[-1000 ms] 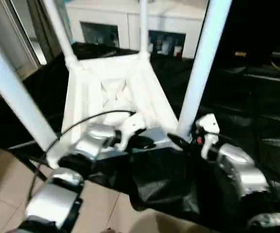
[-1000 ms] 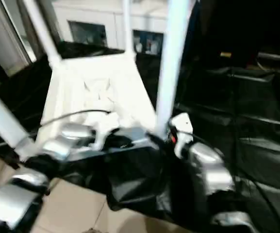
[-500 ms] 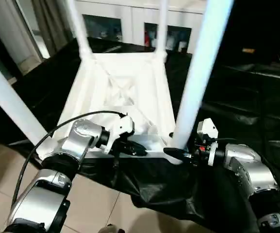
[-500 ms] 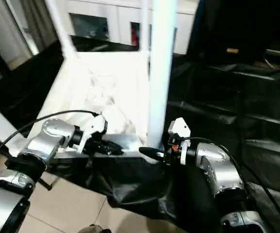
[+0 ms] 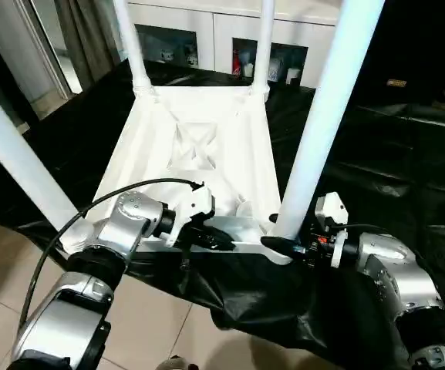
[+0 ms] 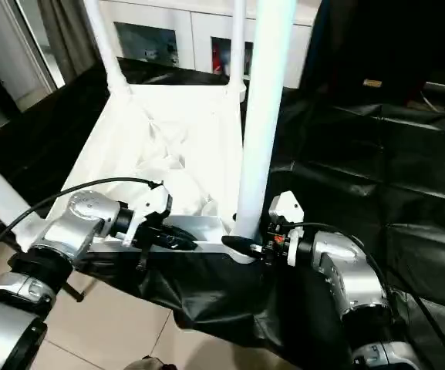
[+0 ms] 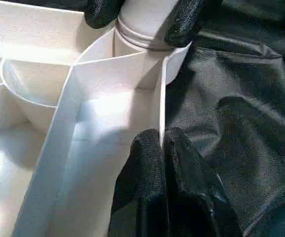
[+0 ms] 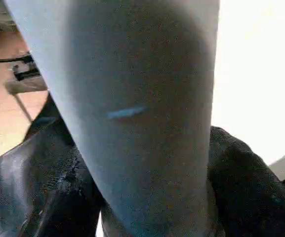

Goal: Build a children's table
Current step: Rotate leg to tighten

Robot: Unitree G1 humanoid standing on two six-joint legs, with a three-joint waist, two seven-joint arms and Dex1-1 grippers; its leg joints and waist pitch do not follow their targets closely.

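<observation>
Children's table upside down on black cloth, legs up. Right gripper clamped round base of near-right leg, gripper axis nearly level. Left gripper pinched shut on near rim beside it.

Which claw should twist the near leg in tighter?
The right claw, probably: its fingers already sit on both sides of the near leg at its base. The left claw is shut on the table's rim, steadying it.
</observation>
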